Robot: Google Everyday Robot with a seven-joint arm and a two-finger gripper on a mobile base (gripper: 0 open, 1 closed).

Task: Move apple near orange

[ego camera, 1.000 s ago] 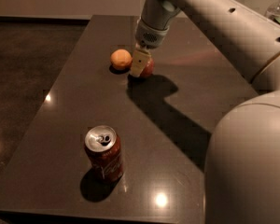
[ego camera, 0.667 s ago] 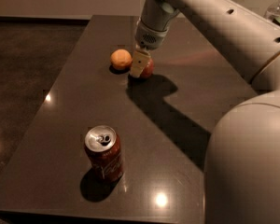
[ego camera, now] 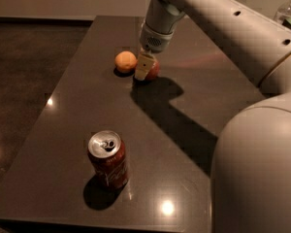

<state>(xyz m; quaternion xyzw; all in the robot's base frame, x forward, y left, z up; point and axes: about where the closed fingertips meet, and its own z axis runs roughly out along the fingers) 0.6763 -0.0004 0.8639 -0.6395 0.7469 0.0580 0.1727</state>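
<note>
Small round red apple [ego camera: 154, 70]: on glossy dark table [ego camera: 63, 130], just beside matte round orange [ego camera: 125, 61]. Pale gripper [ego camera: 146, 71], arm angled steeply down, at apple; we cannot tell its grip.

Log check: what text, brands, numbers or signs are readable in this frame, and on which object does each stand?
No text can be read.
Red soda can: pale markings on its side, too blurred to read.
Bottle at the far right edge: label too small to read.
Gripper, down at the apple beside the orange: no markings visible.
</note>
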